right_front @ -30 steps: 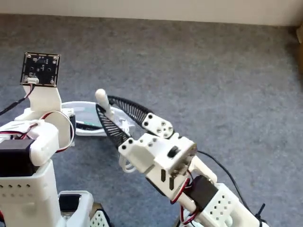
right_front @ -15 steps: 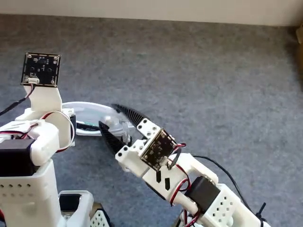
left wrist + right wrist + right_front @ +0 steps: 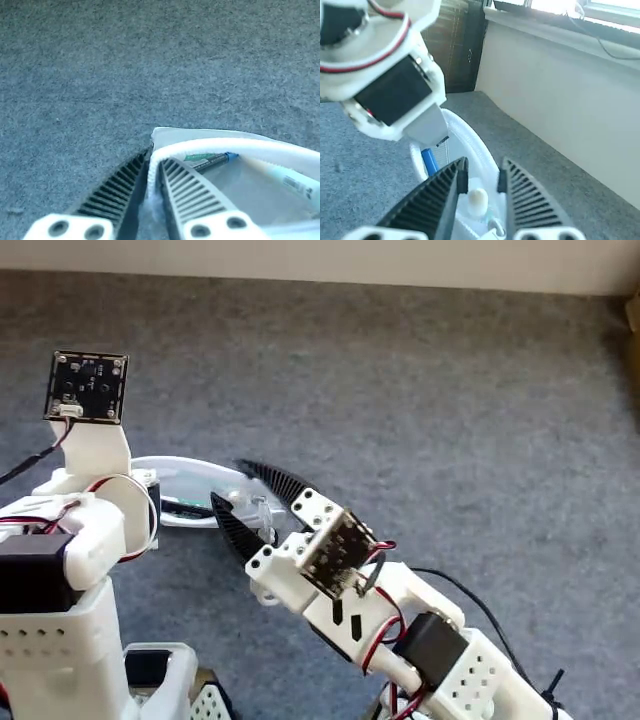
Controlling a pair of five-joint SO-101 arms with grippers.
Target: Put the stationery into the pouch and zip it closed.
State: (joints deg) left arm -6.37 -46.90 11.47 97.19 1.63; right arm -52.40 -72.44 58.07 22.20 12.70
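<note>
A clear pouch (image 3: 185,472) with a white zipper rim (image 3: 225,146) is held up above the grey carpet beside the left arm's base. My left gripper (image 3: 154,165) is shut on the end of that rim. Inside the pouch lie a dark pen with a blue cap (image 3: 212,160) and a pale pen (image 3: 285,181). My right gripper (image 3: 226,483) points about level at the pouch mouth (image 3: 470,137) with its black fingers (image 3: 442,192) apart. A short white stick (image 3: 477,200) sits just past the right gripper's (image 3: 481,175) tips, looking narrower than the gap. The blue cap (image 3: 427,161) shows beside it.
The left arm's body (image 3: 385,75) hangs close over the pouch, and its camera board (image 3: 87,386) stands above it. Open grey carpet (image 3: 450,410) stretches to the right and back. A pale wall (image 3: 560,115) runs along the far side.
A second ago the right gripper held the white stick raised above the pouch. It has since moved down to the pouch mouth, and the stick now sits low between the spread fingers.
</note>
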